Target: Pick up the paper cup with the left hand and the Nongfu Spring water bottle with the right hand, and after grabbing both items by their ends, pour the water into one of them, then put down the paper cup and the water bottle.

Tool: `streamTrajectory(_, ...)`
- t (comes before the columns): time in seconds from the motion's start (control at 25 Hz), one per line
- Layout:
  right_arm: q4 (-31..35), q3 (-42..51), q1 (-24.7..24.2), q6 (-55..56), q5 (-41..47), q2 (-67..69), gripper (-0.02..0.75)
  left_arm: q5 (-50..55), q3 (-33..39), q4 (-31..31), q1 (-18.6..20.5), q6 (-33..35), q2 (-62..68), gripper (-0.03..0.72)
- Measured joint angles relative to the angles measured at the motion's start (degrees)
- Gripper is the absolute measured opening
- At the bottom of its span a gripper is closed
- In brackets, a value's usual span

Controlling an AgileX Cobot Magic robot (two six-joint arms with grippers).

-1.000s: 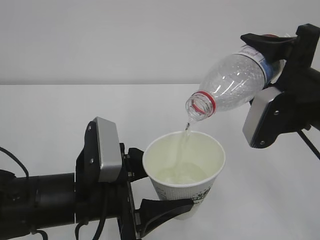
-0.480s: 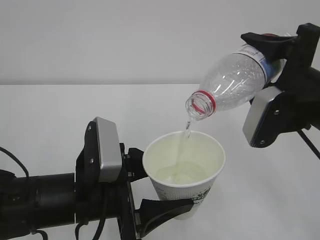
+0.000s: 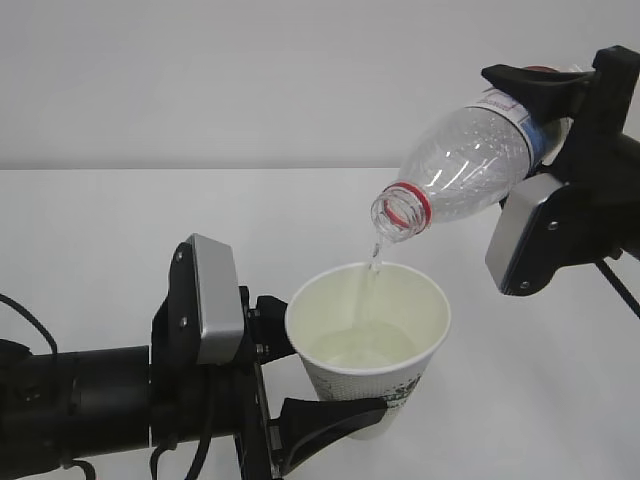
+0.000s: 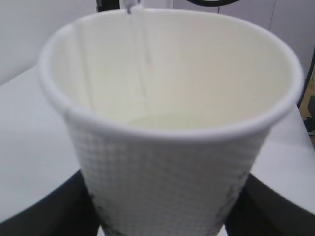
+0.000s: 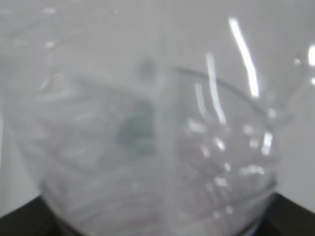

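Change since earlier: almost nothing is seen to have moved; both arms are held in the same pose, and only the thin stream and the rippled surface in the cup differ slightly.
Paper cup (image 3: 368, 345): held upright above the worktop (image 3: 90, 215), at the near centre of the scene, rim uppermost; green print is seen low on its right side.
Left gripper (image 3: 290, 385): its jaws are pinched on the lower part of the paper cup from the left, one finger at the far side and one at the near side.
Nongfu Spring water bottle (image 3: 462, 166): tilted neck-down toward the left, its open mouth just above the cup's far rim, not touching it.
Right gripper (image 3: 552, 105): its jaws are clamped on the labelled base end of the bottle, at the upper right.
Water (image 3: 362, 345): a thin stream is poured from the mouth into the cup, where a shallow pool is gathered.
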Motion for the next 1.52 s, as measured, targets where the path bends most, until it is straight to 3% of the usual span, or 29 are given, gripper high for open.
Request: streamTrajectory(1.52,0.13,0.00,0.00,-0.12,-0.40,0.00,0.496,0.02,0.00,-0.04,0.00,0.00,0.21,0.492)
